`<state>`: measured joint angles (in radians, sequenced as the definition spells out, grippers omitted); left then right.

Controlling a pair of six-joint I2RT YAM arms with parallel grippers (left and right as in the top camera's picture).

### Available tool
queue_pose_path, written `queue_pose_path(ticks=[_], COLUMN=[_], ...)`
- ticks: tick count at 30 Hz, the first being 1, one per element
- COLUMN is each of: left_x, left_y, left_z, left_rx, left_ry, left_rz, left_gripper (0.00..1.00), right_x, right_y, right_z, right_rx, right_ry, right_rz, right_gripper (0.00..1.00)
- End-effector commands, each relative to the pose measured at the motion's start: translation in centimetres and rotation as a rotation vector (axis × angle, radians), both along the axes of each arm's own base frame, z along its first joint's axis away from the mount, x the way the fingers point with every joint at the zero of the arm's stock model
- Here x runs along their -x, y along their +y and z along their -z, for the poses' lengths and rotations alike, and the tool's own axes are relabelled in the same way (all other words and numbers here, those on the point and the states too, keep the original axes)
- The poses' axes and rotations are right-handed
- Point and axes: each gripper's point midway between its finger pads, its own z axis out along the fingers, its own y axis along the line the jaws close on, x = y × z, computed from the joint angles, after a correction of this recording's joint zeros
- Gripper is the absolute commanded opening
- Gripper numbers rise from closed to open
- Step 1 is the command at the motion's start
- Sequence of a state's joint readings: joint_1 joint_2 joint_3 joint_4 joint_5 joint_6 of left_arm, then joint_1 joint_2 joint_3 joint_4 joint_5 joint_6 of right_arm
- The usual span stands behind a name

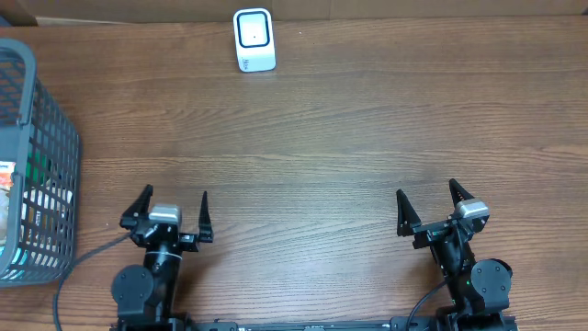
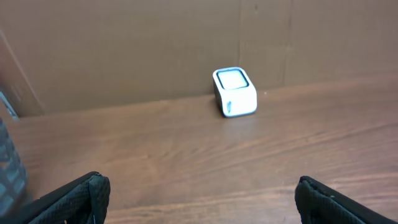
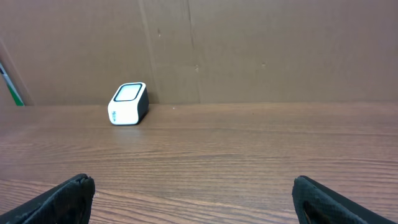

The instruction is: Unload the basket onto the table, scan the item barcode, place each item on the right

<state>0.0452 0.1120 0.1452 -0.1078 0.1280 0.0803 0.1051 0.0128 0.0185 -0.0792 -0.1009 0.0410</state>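
Overhead showed nothing started yet imo. Some items sat in the basket at far left, hard to make out. The left gripper was spread wide and empty near the front edge, the scanner stood at the back, and the right gripper was also spread and empty. Step 1 looked like reaching into the basket for an item.

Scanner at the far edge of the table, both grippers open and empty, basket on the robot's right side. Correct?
One thing is wrong: the basket is on the robot's left side, near the left gripper, as the overhead view shows. The rest stands: the scanner sits at the far edge of the table, and the left gripper and right gripper are both open and empty.
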Motion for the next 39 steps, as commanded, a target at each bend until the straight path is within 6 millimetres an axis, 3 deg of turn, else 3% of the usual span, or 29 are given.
queue_pose_path(ticks=[1, 8, 17, 22, 35, 39], left_x=[-0.3, -2.8, -6.7, -7.8, -9.8, -10.7], left_y=[-0.6, -1.5, -1.6, -3.0, -3.6, -1.9], left_z=[-3.6, -8.9, -13.5, -15.5, -12.8, -13.5], left_rx=[0.018, 0.035, 0.07, 0.121, 0.167, 0.264], left_ry=[-0.017, 0.132, 0.536, 0.694, 0.847, 0.826], left_rz=[0.033, 0.089, 0.1, 0.176, 0.205, 0.068], left_gripper=[1.0, 1.0, 0.99, 1.0, 0.99, 1.0], right_x=[0.0, 0.0, 0.0, 0.0, 0.0, 0.0], right_y=[0.0, 0.0, 0.0, 0.0, 0.0, 0.0], right_z=[0.2, 0.2, 0.2, 0.2, 0.2, 0.2], right_rx=[-0.004, -0.004, -0.005, -0.005, -0.005, -0.004], right_ry=[-0.003, -0.003, -0.003, -0.003, -0.003, -0.003], right_rz=[-0.001, -0.001, -0.001, -0.001, -0.001, -0.001], right_gripper=[1.0, 1.0, 1.0, 1.0, 1.0, 1.0])
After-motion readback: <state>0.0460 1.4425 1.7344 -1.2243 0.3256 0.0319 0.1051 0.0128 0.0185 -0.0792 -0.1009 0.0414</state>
